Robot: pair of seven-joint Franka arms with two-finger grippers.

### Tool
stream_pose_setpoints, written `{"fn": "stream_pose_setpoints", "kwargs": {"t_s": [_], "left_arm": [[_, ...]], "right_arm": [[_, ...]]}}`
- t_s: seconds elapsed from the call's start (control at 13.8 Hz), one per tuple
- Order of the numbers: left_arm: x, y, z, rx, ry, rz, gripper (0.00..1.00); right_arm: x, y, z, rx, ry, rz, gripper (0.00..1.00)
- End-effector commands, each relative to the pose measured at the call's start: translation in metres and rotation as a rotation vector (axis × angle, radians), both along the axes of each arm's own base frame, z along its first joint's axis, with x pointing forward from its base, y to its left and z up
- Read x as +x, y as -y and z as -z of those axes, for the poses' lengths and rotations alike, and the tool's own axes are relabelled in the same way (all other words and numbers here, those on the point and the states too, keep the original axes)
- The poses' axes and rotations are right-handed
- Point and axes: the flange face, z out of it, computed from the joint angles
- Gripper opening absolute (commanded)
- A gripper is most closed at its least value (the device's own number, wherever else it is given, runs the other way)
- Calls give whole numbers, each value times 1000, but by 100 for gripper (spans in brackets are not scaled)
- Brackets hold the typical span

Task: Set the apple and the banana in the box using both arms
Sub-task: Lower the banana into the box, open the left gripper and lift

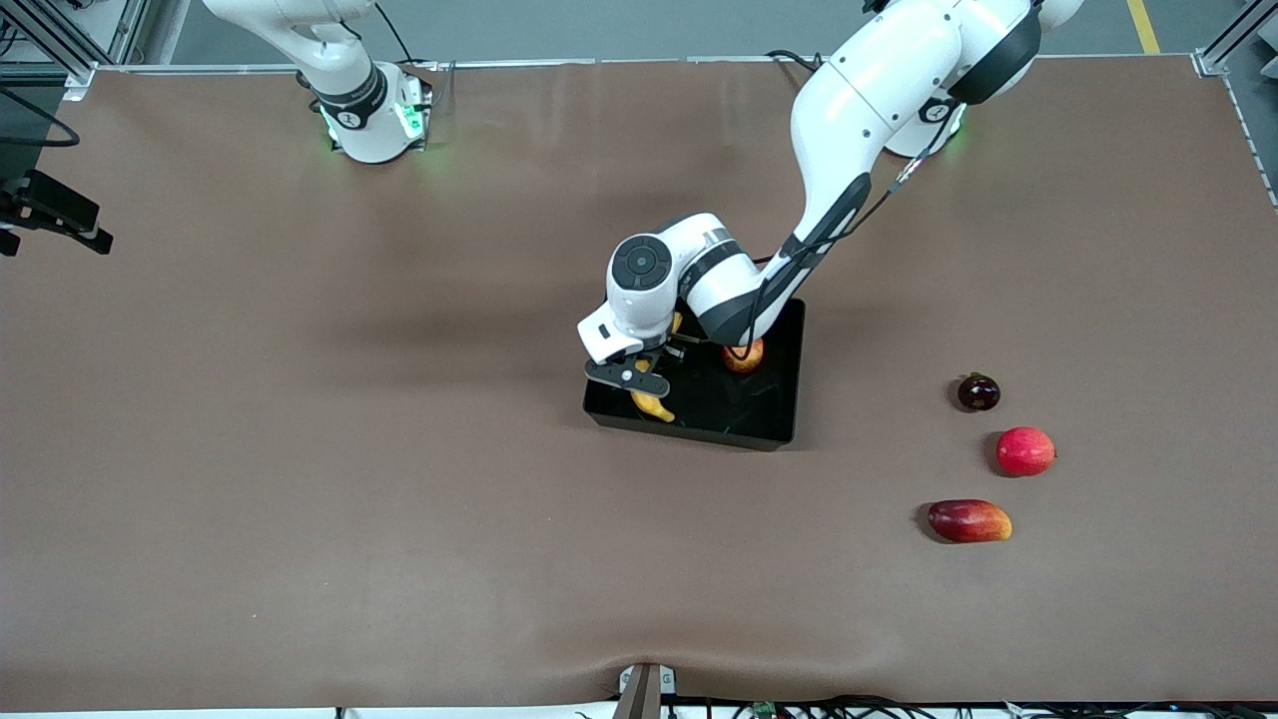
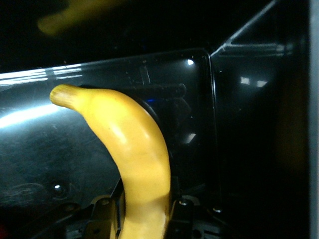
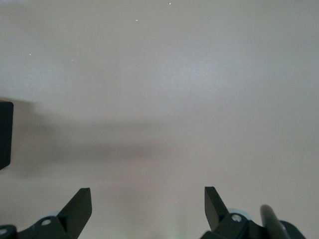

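Observation:
The black box [image 1: 774,424] lies mid-table. The apple [image 1: 744,356], red with yellow, lies inside it on the left arm's side, partly hidden by the left arm. My left gripper [image 1: 651,383] is low inside the box on its side toward the right arm, shut on the yellow banana [image 1: 653,404]. In the left wrist view the banana [image 2: 134,149] runs out from between the jaws of the left gripper [image 2: 144,216] over the box's glossy floor [image 2: 45,159]. My right gripper [image 3: 148,199] is open and empty above bare brown table; it is at the left edge of the front view.
Toward the left arm's end lie a dark purple fruit [image 1: 978,391], a plain red round fruit [image 1: 1025,450] and a red-and-yellow mango-like fruit [image 1: 969,520]. A black edge [image 3: 5,134] shows at the border of the right wrist view.

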Motion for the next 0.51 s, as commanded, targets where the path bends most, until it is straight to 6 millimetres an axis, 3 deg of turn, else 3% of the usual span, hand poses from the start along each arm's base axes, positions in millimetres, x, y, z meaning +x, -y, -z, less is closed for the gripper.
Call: {"fn": "stream_pose_setpoints", "kwargs": {"t_s": [0.0,0.07,0.14,0.22,0.43], "left_arm": [[2,5,0,10,30,-2,0],[2,5,1,11,31,-2,4],[5,3,-4,7,35,-4,69],[11,0,-11,0,42,-11,100],[16,-2,-39,-1,66,-18,100]], "right_arm": [[-1,4,-2,-5,-2,-2,100],[-1,4,-2,-5,-2,-2,100],[-1,4,-2,-5,-2,-2,100],[-1,4,-2,-5,-2,-2,100],[-1,4,-2,-5,-2,-3,100]]}}
